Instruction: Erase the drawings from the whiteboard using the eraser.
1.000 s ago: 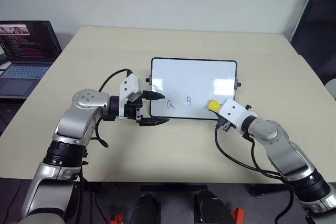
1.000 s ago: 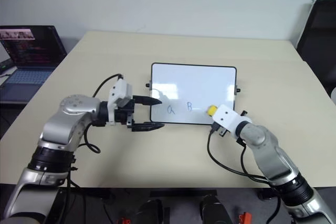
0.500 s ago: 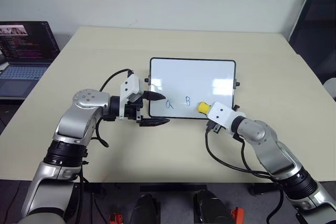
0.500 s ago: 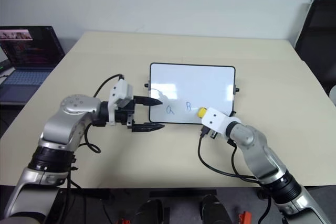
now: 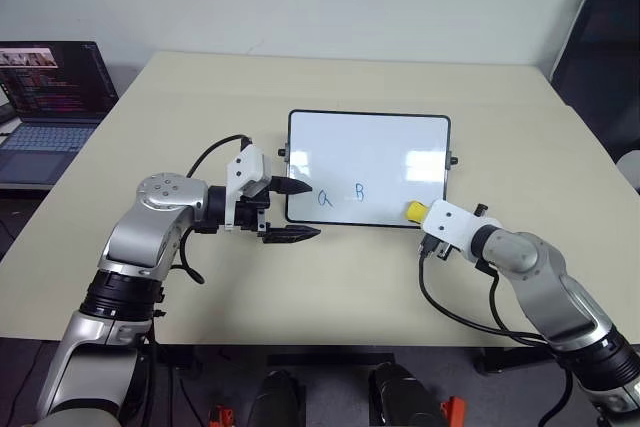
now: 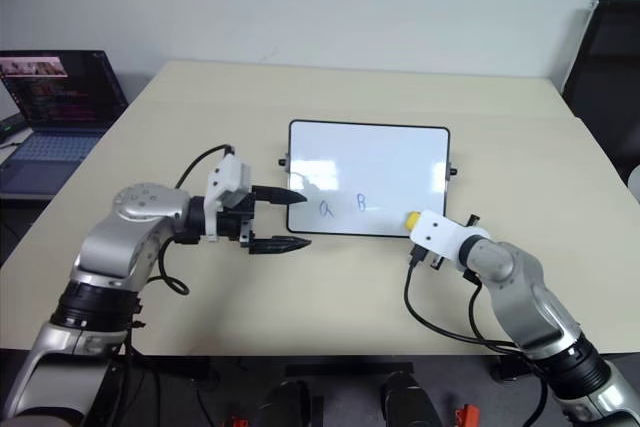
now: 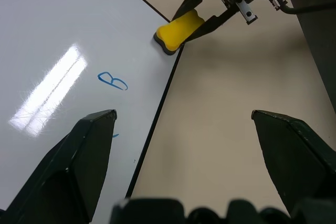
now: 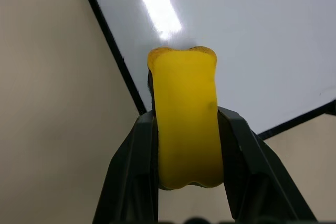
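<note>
Whiteboard (image 5: 380,147) bears blue "a", "B" drawings (image 5: 341,195). Right gripper (image 5: 420,213) clamps yellow eraser (image 5: 413,210). Left gripper (image 5: 297,210) jaws apart.

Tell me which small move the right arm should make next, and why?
Probably slide the eraser toward the robot's left along the board to the "B". The right gripper grips the eraser at the board's near right corner, and the "B" and "a" remain unwiped.

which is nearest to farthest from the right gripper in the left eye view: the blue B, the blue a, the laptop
1. Blue B: on the whiteboard, just to the left of the right gripper and its eraser.
2. Blue a: further left, by the left gripper.
3. Laptop: off the table's far left.
</note>
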Controlling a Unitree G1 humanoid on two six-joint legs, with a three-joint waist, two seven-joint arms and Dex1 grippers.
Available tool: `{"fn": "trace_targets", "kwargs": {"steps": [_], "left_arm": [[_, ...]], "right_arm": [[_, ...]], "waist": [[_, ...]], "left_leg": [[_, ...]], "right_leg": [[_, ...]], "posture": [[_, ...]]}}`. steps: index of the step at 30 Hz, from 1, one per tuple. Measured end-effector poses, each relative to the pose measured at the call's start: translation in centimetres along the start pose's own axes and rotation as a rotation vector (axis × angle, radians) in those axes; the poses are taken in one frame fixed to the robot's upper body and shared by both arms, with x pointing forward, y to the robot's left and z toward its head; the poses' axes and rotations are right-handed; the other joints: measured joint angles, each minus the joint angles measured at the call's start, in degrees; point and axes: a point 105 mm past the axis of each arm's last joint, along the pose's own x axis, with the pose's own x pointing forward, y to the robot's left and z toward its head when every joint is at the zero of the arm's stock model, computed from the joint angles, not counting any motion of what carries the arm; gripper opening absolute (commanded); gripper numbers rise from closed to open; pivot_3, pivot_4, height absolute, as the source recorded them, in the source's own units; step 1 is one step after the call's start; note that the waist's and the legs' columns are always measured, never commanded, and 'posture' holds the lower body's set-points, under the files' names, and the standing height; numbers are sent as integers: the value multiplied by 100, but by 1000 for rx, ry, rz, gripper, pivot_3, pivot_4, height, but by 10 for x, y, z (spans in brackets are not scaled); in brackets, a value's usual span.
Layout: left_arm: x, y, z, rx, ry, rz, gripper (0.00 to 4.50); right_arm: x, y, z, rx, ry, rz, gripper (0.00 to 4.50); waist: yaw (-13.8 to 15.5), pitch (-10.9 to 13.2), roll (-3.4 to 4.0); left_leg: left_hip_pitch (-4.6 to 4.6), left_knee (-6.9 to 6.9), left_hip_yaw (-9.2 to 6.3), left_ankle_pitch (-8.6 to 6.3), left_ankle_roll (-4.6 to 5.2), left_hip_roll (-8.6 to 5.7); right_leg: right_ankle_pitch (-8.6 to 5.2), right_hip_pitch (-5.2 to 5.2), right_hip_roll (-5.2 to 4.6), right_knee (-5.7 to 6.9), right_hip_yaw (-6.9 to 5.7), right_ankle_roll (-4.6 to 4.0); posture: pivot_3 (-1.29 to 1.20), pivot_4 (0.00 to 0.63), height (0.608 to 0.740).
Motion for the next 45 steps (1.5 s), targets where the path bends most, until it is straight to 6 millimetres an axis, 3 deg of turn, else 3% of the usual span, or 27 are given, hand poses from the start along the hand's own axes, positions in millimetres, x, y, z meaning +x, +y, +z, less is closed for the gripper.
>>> {"fn": "trace_targets", "kwargs": {"steps": [4, 14, 21, 23, 25, 33, 45], "left_arm": [[0, 0, 0, -1, 1, 0, 4500], [-16, -6, -19, -111, -34, 149, 4500], [-50, 8, -39, -241, -172, 564, 4500], [-55, -1, -52, -277, -167, 637, 4500], [-56, -9, -66, -322, -142, 656, 4500], [-59, -11, -53, -255, -118, 639, 4500], [-54, -24, -51, -188, -31, 462, 4500]], "right_arm": [[0, -1, 1, 11, -6, -6, 1175], [-4, -11, 41, 262, -246, -58, 1174], [-17, 13, 45, 473, -395, 10, 1174], [-24, 14, 41, 493, -414, -3, 1174], [-26, 18, 33, 500, -403, -5, 1174], [-18, 29, 32, 442, -411, 33, 1174], [-9, 21, 47, 338, -430, 23, 1174]], "waist": [[-1, 0, -1], [-13, 3, 0], [14, 3, -2], [8, 1, -4], [2, 2, -6], [-10, 3, -9], [-8, 4, -8]], "left_leg": [[0, 0, 1, 0, 0, 0], [-2, -41, -1, -1, -1, 4], [-1, -46, -3, -1, -1, 2], [5, -46, 1, -1, -2, 1], [5, -46, -2, -1, -2, 1], [12, -36, 2, -1, -2, 1], [5, -65, 6, -1, -3, 2]], "right_leg": [[0, 0, 0, -1, 1, 0], [-4, -11, 2, -5, -5, 2], [-12, -7, -2, -7, -8, -1], [-12, -1, -6, -10, -6, -1], [-11, -4, -5, -5, -8, -3], [-4, -5, -6, -11, -3, -14], [-8, -20, -6, -17, -5, -16]], "posture": [[0, 150, 740], [0, 150, 740], [0, 150, 740], [0, 150, 740], [0, 150, 740], [0, 150, 740], [0, 150, 740]]}}
